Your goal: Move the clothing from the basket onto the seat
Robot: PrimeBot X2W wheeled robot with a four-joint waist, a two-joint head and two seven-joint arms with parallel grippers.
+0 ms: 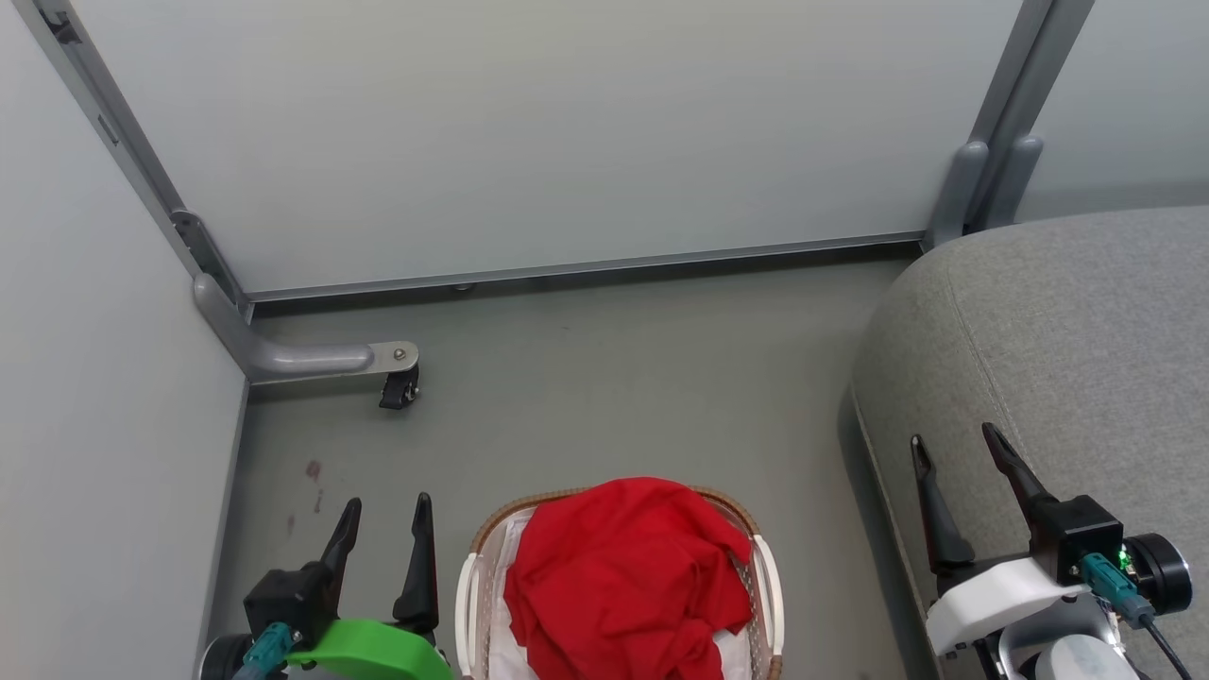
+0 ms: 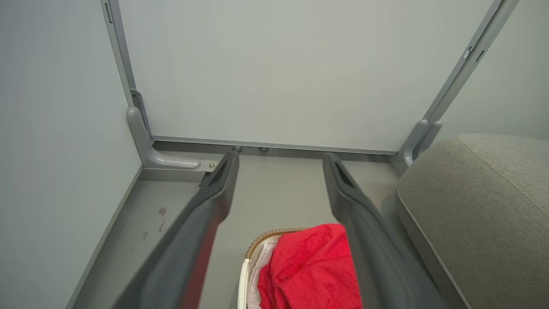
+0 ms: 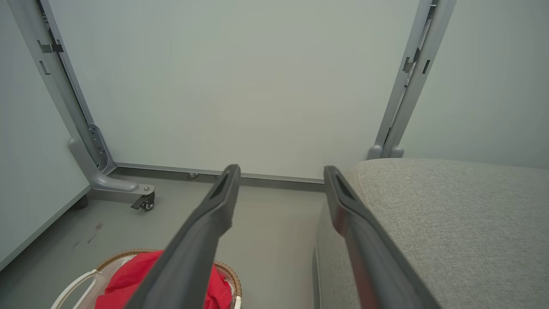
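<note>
Red clothing [image 1: 628, 576] lies heaped in the white basket [image 1: 467, 590] with a brown woven rim, on the floor at the bottom centre of the head view. The clothing [image 2: 315, 270] and basket rim [image 2: 270, 236] also show in the left wrist view, and the clothing [image 3: 124, 279] in the right wrist view. The grey seat [image 1: 1067, 331] fills the right side. My left gripper [image 1: 387, 515] stands open to the left of the basket, holding nothing. My right gripper [image 1: 959, 451] stands open over the seat's near edge, empty.
Pale partition panels wall in the floor at the back and left. A grey panel foot with a black caster [image 1: 399, 387] juts onto the floor at the left. Another panel post [image 1: 982, 189] stands behind the seat. Open grey floor [image 1: 614, 397] lies beyond the basket.
</note>
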